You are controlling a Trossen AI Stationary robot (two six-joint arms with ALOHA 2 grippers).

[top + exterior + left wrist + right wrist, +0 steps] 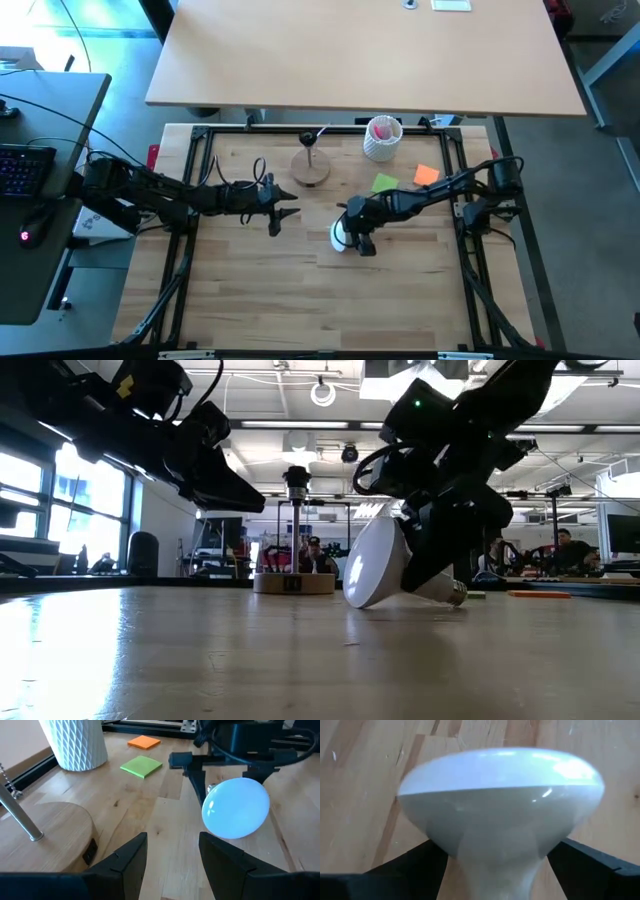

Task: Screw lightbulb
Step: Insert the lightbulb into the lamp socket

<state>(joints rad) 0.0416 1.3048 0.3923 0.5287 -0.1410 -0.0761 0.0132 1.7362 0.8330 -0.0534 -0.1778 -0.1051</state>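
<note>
The white lightbulb [340, 237] lies on its side in the middle of the table, globe toward the left arm; it also shows in the low view [383, 563] and the left wrist view [236, 808]. My right gripper [357, 238] is open around it. My left gripper [284, 208] is open and empty, hovering left of the bulb and near the black socket [308, 140], which stands on a round wooden base [311, 167]. My right gripper has the bulb's narrow neck [496, 865] between its two fingers [417, 865], one on each side, behind the globe. The fingers slant down from the table's right side and lie across the bulb. The bulb lies tilted, its globe edge [356, 603] and screw base [456, 596] low at the table top.
A white ribbed cup [382, 139] with pink contents stands at the back, right of the socket. A green note [385, 183] and an orange note [426, 175] lie behind the right arm. Bare wood lies toward the near edge.
</note>
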